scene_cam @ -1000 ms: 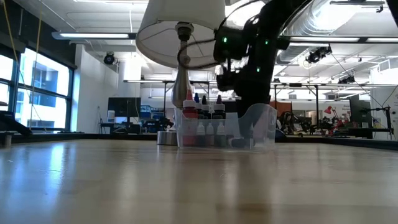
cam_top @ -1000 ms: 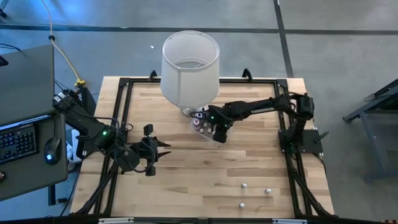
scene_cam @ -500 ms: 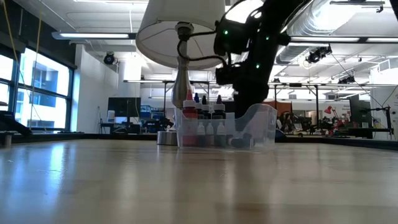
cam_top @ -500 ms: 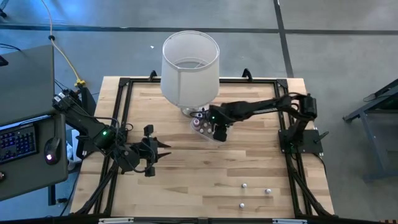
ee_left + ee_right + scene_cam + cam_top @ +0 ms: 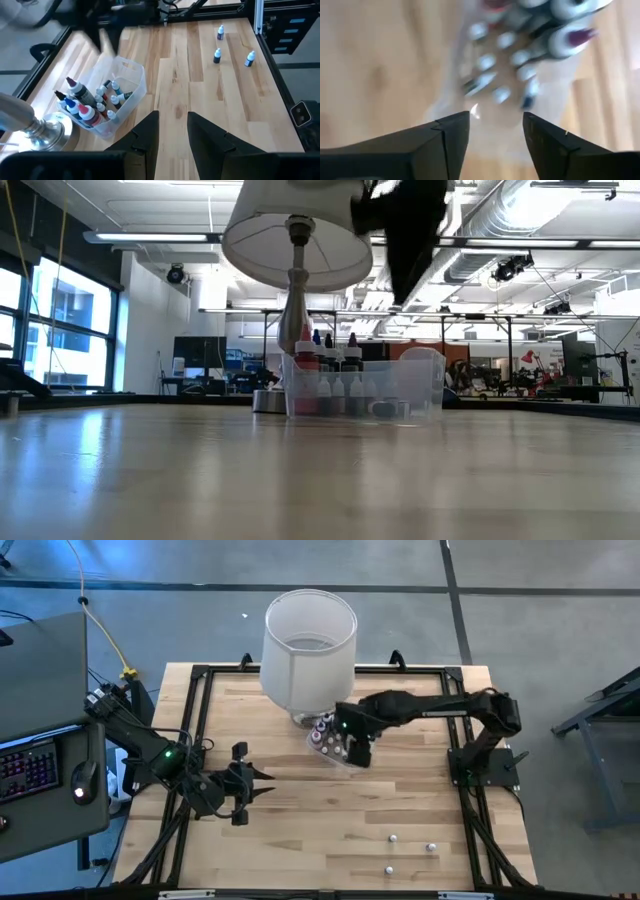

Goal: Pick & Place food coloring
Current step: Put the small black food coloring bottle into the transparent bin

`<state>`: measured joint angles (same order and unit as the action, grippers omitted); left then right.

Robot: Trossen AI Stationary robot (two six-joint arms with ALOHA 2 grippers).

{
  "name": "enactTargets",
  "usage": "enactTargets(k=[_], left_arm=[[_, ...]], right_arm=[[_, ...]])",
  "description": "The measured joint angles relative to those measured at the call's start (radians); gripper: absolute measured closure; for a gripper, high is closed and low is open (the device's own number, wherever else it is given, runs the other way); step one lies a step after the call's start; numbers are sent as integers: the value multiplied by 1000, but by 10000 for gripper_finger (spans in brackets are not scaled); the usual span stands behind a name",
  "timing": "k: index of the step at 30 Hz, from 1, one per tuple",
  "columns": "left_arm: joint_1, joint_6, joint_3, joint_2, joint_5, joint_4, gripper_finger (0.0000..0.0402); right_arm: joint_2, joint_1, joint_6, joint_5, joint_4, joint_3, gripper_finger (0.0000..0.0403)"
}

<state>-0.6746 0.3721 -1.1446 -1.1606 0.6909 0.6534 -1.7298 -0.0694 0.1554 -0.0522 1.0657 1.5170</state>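
Note:
Several tiny white-capped food coloring bottles (image 5: 95, 102) stand in a clear plastic tub (image 5: 328, 745) at the foot of the lamp. Three more bottles (image 5: 393, 837) (image 5: 431, 847) (image 5: 389, 869) stand upright on the wood near the table's near right corner, also seen as bottles (image 5: 217, 55) in the left wrist view. My right gripper (image 5: 358, 752) hovers open above the tub's right end, looking down on the bottles (image 5: 505, 65) with nothing between its fingers (image 5: 452, 135). My left gripper (image 5: 255, 785) waits open at the table's left middle.
A big white lampshade (image 5: 310, 645) on a metal lamp base (image 5: 47, 130) stands just beyond the tub at the far middle. A black frame (image 5: 200, 675) borders the table. Bare wood lies between the tub and the three loose bottles.
My right gripper has risen straight up out of the tub; in the low view it went from between the tub's walls to well above the rim. The tub and its bottles have stayed in place.

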Motion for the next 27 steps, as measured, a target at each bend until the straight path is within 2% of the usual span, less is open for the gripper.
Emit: enactTargets(k=[4, 7, 10, 15, 19, 27], left_arm=[[0, 3, 0, 0, 0, 0, 302], [0, 10, 0, 0, 0, 0, 302], [0, 33, 0, 0, 13, -4, 302], [0, 53, 0, 0, 22, -9, 302], [0, 53, 0, 0, 39, -18, 302], [0, 55, 0, 0, 48, -48, 302]], right_arm=[[1, 131, 79, 64, 182, 96, 242], [1, 251, 172, 113, 233, 85, 248], [1, 369, 324, 161, 223, 15, 248], [0, 555, 600, 180, 17, -170, 249], [-1, 649, 802, 182, -156, -285, 249], [0, 700, 912, 128, -327, -422, 249]])
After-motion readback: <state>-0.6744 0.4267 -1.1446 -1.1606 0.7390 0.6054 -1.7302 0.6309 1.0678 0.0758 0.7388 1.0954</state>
